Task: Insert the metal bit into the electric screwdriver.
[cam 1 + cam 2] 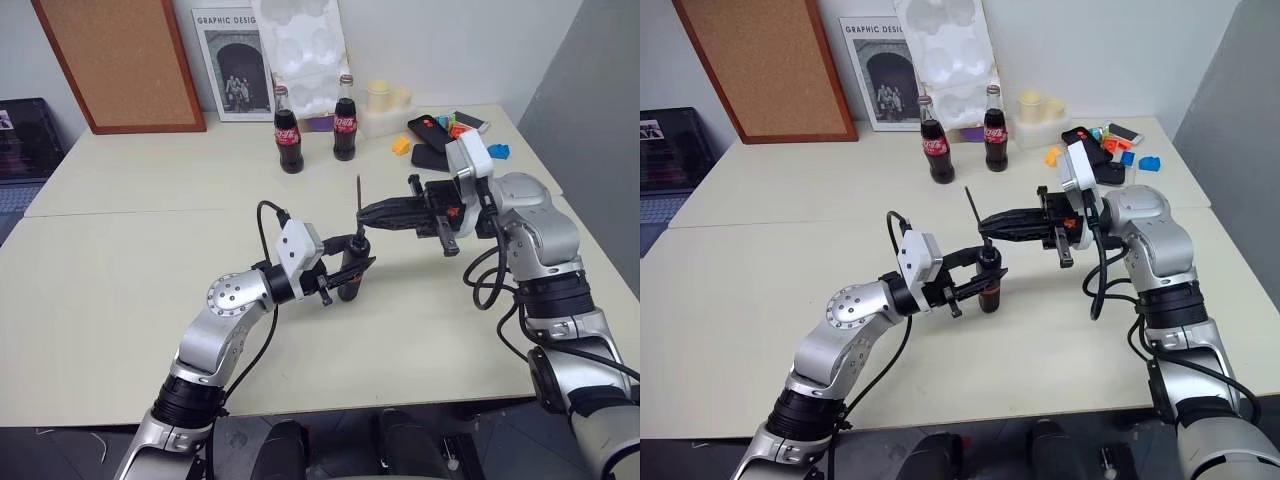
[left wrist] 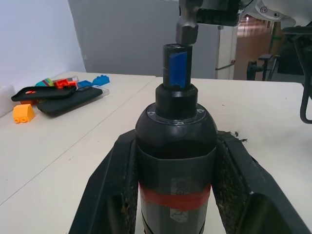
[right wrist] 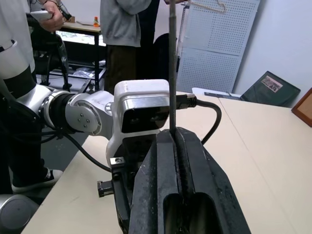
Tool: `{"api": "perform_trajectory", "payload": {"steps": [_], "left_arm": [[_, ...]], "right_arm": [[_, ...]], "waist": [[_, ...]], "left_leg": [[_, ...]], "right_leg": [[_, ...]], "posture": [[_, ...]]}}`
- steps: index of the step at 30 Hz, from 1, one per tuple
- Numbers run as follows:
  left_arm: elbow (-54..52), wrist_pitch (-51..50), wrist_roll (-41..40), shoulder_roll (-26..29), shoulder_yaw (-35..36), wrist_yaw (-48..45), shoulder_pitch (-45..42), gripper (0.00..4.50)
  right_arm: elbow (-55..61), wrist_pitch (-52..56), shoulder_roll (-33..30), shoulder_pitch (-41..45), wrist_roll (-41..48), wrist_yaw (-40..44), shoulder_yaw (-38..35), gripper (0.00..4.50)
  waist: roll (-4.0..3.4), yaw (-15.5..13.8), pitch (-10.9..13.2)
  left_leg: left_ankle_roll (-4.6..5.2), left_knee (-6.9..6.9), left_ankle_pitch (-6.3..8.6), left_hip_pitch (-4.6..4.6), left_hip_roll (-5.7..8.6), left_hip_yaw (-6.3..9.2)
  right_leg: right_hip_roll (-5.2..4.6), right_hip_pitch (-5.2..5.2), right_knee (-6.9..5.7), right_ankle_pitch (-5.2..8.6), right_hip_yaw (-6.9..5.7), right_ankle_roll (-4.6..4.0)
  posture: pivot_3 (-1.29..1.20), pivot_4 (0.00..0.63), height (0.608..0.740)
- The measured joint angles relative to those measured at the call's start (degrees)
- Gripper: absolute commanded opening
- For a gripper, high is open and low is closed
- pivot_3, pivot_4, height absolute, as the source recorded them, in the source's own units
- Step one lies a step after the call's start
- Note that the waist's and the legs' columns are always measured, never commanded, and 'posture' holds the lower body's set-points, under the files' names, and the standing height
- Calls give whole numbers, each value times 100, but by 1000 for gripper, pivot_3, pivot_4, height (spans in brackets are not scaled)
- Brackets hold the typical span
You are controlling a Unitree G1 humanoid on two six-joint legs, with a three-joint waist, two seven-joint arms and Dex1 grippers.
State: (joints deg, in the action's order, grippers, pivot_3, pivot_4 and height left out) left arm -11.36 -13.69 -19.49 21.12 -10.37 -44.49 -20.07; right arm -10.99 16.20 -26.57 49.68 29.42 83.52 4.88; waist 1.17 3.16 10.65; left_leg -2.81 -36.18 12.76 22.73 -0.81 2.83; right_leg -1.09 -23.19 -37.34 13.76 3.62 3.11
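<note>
Left eye view | 1 electric screwdriver clamped in left gripper | 1 metal bit pinched by right gripper | 2 cola bottles

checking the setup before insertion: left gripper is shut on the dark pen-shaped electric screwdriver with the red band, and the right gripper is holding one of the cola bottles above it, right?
Not quite. The left gripper is shut on the dark pen-shaped electric screwdriver, but the right gripper holds the thin grey metal bit, not a bottle. The two glass cola bottles stand at the table's far side, as the left eye view shows.
</note>
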Motion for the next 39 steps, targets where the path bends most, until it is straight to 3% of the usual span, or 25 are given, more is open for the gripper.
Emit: {"api": "perform_trajectory", "payload": {"steps": [22,39], "left_arm": [[1,-3,0,9,-2,-3,5,1661],[24,-16,-4,13,57,17,-5,1661]], "right_arm": [[134,253,-127,-4,-1,-2,98,0],[-645,445,-366,911,-336,299,621,0]], "waist": [[-1,2,-2],[-1,23,-12]], "left_leg": [[0,0,0,-2,0,-1],[1,-1,-1,-27,0,-5]], "right_leg": [[0,1,-2,0,1,0],[5,5,-34,4,11,-6]], "posture": [[0,150,740],[0,150,740]]}}
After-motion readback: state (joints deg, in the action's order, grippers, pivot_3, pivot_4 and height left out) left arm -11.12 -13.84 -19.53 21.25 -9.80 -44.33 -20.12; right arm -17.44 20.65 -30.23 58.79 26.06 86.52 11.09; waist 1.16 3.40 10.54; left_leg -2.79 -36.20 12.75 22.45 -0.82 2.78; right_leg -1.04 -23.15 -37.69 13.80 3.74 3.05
